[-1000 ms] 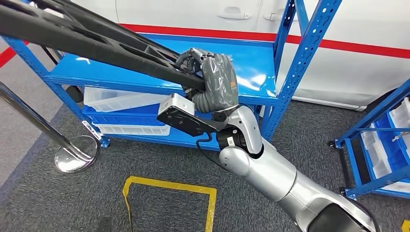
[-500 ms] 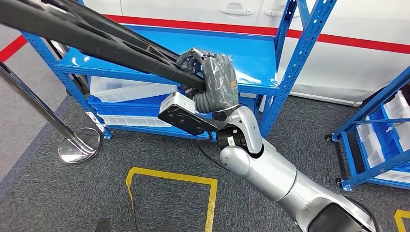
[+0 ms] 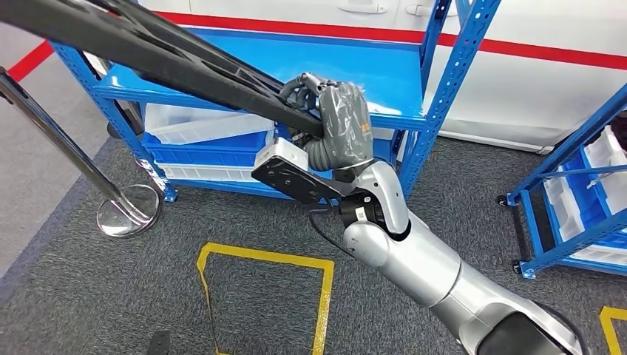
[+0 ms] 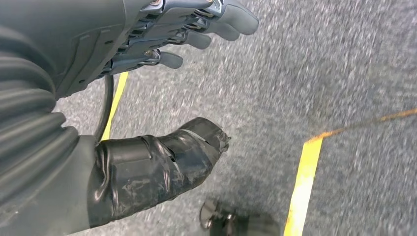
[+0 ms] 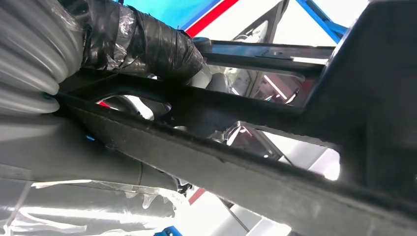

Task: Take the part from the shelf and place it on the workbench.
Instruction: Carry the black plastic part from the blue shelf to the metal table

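A silver-armed humanoid's right robot hand (image 3: 336, 122) has its fingers wrapped round one end of a long black part (image 3: 148, 52), a flat frame-like piece with open cut-outs, holding it clear of the blue shelf (image 3: 399, 137) in the head view. The part slants from the hand up across the picture to the upper left corner, passing in front of the shelf's top level. In the right wrist view the same part (image 5: 255, 162) crosses close to the lens, with the taped dark thumb (image 5: 147, 46) lying over its edge. White and blue bins (image 3: 200, 129) sit on the shelf's lower levels, and a chrome stanchion (image 3: 122, 211) stands on the grey carpet beside the shelf's left leg. A yellow floor marking (image 3: 266, 259) runs beneath the arm, and a second blue rack (image 3: 569, 192) with pale bins stands to the right. The left robot hand (image 4: 147, 73) hangs above the carpet in its wrist view, fingers spread apart and gripping nothing, with yellow tape (image 4: 300, 182) on the floor below it
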Action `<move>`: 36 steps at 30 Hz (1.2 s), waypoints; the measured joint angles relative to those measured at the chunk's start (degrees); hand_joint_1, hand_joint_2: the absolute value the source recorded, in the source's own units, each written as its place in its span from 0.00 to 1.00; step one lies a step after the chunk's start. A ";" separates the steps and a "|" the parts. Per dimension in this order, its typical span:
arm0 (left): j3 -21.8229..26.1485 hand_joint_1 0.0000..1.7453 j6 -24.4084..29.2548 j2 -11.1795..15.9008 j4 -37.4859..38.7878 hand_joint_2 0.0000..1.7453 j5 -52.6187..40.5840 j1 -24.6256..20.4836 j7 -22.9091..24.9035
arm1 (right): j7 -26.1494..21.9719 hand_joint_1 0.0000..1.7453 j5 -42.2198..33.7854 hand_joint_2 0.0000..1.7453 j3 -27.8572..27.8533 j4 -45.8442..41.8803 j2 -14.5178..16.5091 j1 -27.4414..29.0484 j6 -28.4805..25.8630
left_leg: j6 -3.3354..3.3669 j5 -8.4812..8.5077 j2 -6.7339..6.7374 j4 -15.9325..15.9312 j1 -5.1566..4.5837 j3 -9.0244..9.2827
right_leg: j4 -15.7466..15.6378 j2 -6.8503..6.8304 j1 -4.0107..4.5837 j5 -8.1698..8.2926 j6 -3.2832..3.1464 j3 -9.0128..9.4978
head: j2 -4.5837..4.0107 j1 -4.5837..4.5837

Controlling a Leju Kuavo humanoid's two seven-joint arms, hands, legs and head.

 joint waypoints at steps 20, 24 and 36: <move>-0.09 0.00 1.43 0.19 0.00 1.00 -0.10 0.00 -0.35 | -0.21 1.00 -3.08 1.00 -0.04 0.04 -0.57 0.19 0.17 | 1.97 -3.80 -0.28 -0.42 0.42 4.60 | 15.03 -0.09 -0.91 -4.08 3.10 -11.27 | 0.00 -0.03; -0.09 0.00 1.61 0.20 0.00 1.00 -0.10 0.13 -0.19 | -0.22 1.00 -2.52 1.00 -0.04 0.03 -0.94 0.43 0.15 | 1.99 -3.36 -0.53 -0.16 0.01 3.87 | 9.55 0.25 -0.43 -0.98 1.97 -6.41 | 0.00 -0.03; -0.16 0.00 1.56 0.45 0.00 1.00 -0.14 0.07 0.06 | -0.14 1.00 -1.23 1.00 -0.02 -0.09 -1.19 0.45 0.10 | -1.35 -9.03 -0.81 14.01 0.64 -4.13 | -0.39 -1.69 -0.65 1.75 -0.20 -1.73 | 0.00 -0.40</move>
